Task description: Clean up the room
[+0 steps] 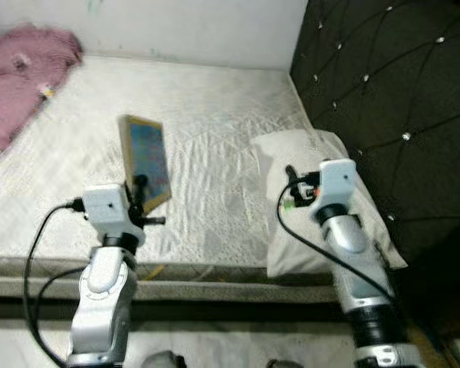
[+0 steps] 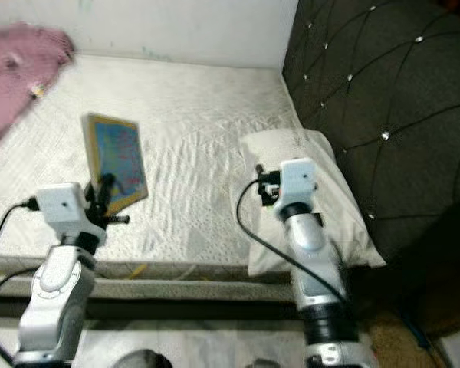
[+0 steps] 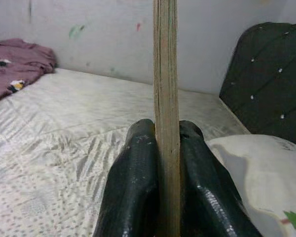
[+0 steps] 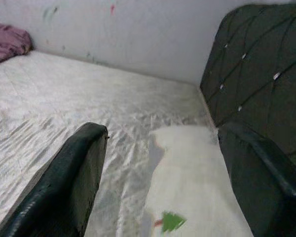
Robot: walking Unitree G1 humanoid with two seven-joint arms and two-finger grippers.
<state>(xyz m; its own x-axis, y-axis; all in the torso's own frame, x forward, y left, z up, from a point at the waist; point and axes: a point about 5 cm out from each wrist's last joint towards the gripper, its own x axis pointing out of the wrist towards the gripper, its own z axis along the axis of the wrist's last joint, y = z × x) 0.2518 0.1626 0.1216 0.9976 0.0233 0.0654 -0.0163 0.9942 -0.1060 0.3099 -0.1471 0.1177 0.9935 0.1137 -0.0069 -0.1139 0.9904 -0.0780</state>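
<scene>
The left pincer point(image 1: 141, 186), in the lower left of the head view, is pinching a thin picture board point(image 1: 146, 159) by its lower edge; in the left wrist view the two black fingers point(image 3: 133, 197) press flat against both faces of the board's pale wooden edge, which rises straight up the middle of that frame. The board stands tilted above the bed point(image 1: 215, 130), its blue and red printed face turned toward the right of the frame; no writing on it can be read. The right pincer point(image 4: 158, 182) is spread wide, hovering over a white pillow point(image 1: 307, 153) at the right side of the bed, just beside the dark tufted headboard point(image 1: 391, 100). A small green and red mark sits on the pillow near the pincer, too small to read. The white quilted cover lies open and bare across the middle of the frame, from the near mattress edge along the bottom up to the white wall point(image 1: 199, 27) at the top. A pink blanket point(image 1: 19, 73) is bunched in the upper left corner.
</scene>
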